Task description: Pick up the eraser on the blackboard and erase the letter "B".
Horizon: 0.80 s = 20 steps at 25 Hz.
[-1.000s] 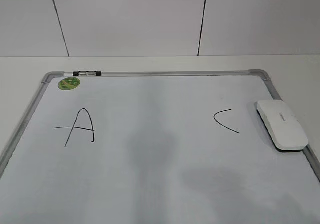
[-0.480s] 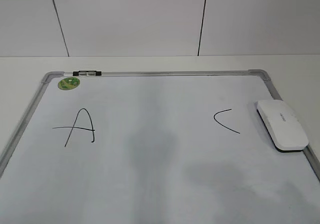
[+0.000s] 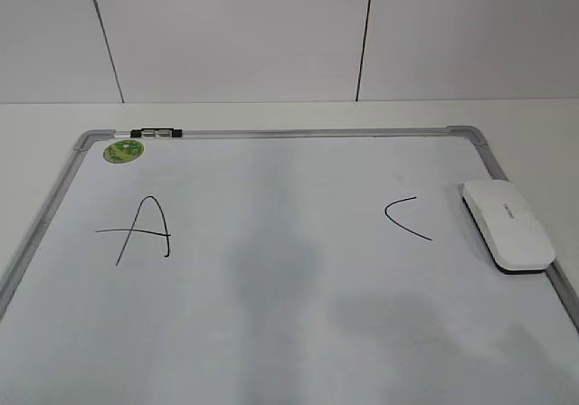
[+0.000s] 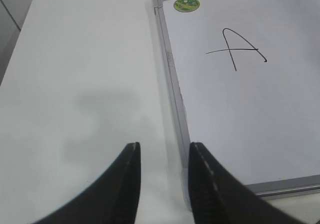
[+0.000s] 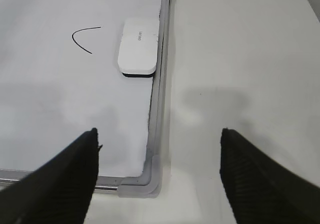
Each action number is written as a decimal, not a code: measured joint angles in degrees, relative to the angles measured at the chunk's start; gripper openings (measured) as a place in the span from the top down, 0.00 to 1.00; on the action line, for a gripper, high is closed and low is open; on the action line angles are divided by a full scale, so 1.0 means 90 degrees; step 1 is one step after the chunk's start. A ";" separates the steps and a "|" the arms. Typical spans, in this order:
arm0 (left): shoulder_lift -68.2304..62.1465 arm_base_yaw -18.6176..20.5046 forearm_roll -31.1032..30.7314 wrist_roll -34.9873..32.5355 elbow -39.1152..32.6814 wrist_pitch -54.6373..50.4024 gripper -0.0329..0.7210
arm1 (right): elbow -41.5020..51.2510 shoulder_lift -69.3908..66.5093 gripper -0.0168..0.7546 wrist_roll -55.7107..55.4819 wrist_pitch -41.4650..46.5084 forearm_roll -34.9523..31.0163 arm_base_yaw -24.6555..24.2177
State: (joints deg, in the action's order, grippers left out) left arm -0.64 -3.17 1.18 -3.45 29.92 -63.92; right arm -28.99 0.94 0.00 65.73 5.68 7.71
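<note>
The white eraser [image 3: 508,225] lies flat on the whiteboard [image 3: 289,197] against its right frame; the right wrist view shows the eraser [image 5: 138,46] well ahead of my right gripper [image 5: 159,131]. That gripper is wide open and empty above the board's near right corner. My left gripper [image 4: 162,146] hovers over the board's left frame [image 4: 171,79], open with a narrower gap and nothing between its fingers. A black "A" [image 3: 140,229] and a curved stroke [image 3: 405,217] are drawn on the board. No letter "B" shows in any view. Neither gripper appears in the exterior view.
A round green sticker [image 3: 123,151] and a small black-and-clear clip [image 3: 156,133] sit at the board's far left corner. White table [image 4: 75,84] lies to the left of the board and more table [image 5: 240,59] to its right. A white panelled wall [image 3: 235,34] stands behind.
</note>
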 joint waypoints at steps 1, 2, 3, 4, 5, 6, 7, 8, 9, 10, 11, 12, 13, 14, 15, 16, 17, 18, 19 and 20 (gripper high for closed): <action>0.0000 0.0000 0.0000 0.0000 0.0000 0.0000 0.64 | 0.0000 0.0000 0.22 0.0000 0.0000 0.0000 -0.0015; 0.0000 0.0013 0.0000 -0.0012 0.0000 0.0000 0.64 | 0.0000 0.0000 0.22 0.0000 0.0000 0.0000 -0.0076; 0.0000 0.0064 0.0000 -0.0005 0.0000 0.0000 0.63 | 0.0000 0.0000 0.22 0.0000 0.0000 0.0000 -0.0145; 0.0000 0.0151 0.0000 -0.0005 0.0000 0.0000 0.63 | 0.0000 0.0000 0.22 0.0000 0.0000 0.0000 -0.0213; 0.0000 0.0205 0.0000 -0.0005 0.0000 0.0000 0.63 | 0.0000 0.0000 0.22 0.0000 0.0000 0.0000 -0.0300; 0.0000 0.0241 0.0000 -0.0005 0.0000 0.0000 0.64 | 0.0000 0.0000 0.22 0.0000 0.0000 0.0000 -0.0388; 0.0000 0.0275 0.0000 -0.0005 0.0000 0.0000 0.63 | 0.0000 0.0000 0.22 0.0000 0.0000 0.0000 -0.0443; 0.0000 0.0290 0.0000 -0.0005 0.0000 0.0000 0.64 | 0.0000 0.0000 0.22 0.0000 0.0000 0.0000 -0.0487; 0.0000 0.0290 0.0000 -0.0005 0.0000 0.0000 0.64 | 0.0000 0.0000 0.22 0.0000 0.0000 0.0000 -0.0504; 0.0000 0.0290 0.0000 -0.0005 0.0000 0.0000 0.64 | 0.0000 0.0000 0.22 0.0000 0.0000 0.0000 -0.0515; 0.0000 0.0290 0.0000 -0.0005 0.0000 0.0000 0.64 | 0.0000 0.0000 0.22 0.0000 0.0000 0.0000 -0.0515; 0.0000 0.0290 0.0000 -0.0005 0.0000 0.0000 0.64 | 0.0000 0.0000 0.22 0.0000 0.0000 0.0000 -0.0515; 0.0000 0.0290 0.0000 -0.0005 0.0000 0.0000 0.64 | 0.0000 0.0000 0.22 0.0000 0.0000 0.0000 -0.0515; 0.0000 0.0290 0.0000 -0.0005 0.0000 0.0000 0.64 | 0.0000 0.0000 0.22 0.0000 0.0000 0.0000 -0.0515; 0.0000 0.0290 0.0000 -0.0005 0.0000 0.0000 0.64 | 0.0000 0.0000 0.22 0.0000 0.0000 0.0000 -0.0515; 0.0000 0.0290 0.0000 -0.0005 0.0000 0.0000 0.64 | 0.0000 0.0000 0.22 0.0000 0.0000 0.0000 -0.0515; 0.0000 0.0290 0.0000 -0.0005 0.0000 0.0000 0.64 | 0.0000 0.0000 0.22 0.0000 0.0000 0.0000 -0.0515; 0.0000 0.0290 0.0000 -0.0005 0.0000 0.0000 0.64 | 0.0000 0.0000 0.22 0.0000 0.0000 0.0000 -0.0515; 0.0000 0.0290 0.0000 -0.0005 0.0000 0.0000 0.64 | 0.0000 0.0000 0.22 0.0000 0.0000 0.0000 -0.0515; 0.0000 0.0290 0.0000 -0.0005 0.0000 0.0000 0.63 | 0.0000 0.0000 0.22 0.0000 0.0000 0.0000 -0.0515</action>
State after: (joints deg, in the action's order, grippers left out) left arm -0.64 -0.56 1.18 -3.49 29.92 -63.92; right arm -28.99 0.94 0.00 65.73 5.68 3.07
